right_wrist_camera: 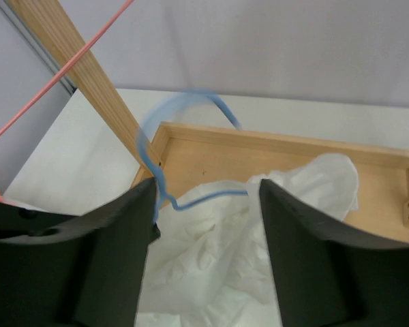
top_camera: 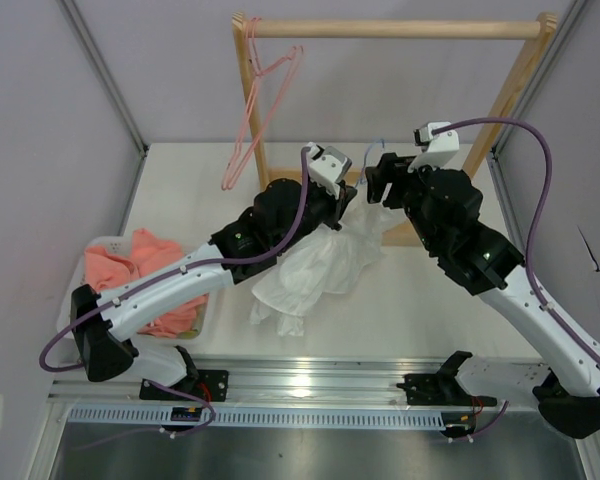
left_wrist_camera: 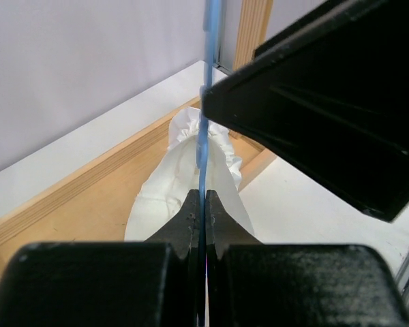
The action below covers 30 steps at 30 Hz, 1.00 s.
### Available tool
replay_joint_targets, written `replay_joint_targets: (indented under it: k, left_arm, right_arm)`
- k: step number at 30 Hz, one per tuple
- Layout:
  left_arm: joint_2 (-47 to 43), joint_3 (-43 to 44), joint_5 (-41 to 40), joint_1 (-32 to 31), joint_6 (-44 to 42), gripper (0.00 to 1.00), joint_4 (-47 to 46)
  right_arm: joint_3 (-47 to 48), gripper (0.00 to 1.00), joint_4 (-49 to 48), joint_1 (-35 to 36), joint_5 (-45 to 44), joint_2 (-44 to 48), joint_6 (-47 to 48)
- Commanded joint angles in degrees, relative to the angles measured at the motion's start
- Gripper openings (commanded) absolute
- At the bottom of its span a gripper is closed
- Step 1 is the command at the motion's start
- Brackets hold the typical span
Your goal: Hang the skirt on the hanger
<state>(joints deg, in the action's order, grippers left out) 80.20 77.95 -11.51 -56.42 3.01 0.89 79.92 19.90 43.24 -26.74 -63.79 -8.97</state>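
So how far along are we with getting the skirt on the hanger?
Done: the hanger is picked up, pinched in the shut left gripper. In hand: the right gripper stands open beside the wire, over the skirt. Left: the skirt trails onto the table; whether it's threaded on, I cannot tell.
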Motion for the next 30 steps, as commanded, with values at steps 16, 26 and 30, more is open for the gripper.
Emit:
replay_joint_targets:
  k: [16,26,30]
  left_arm:
    - [4.26,13.09,-11.78,0.0,-0.63,0.0,-9.4]
    - [15.13,35.73,-17.85,0.08,-7.13,0.0,-7.74]
    - [22.87,46.13,-18.73,0.7,-9.42,0.0,-5.91]
  right_arm:
    - [-3.72,0.98,7.51,-2.46,-7.96,11.66,-7.99]
    - [-5.3,0.99,14.46,-4.13,-13.78,18.26,-13.53]
    - [-5.3,0.99,16.3,-4.13,-13.6,19.4,-14.06]
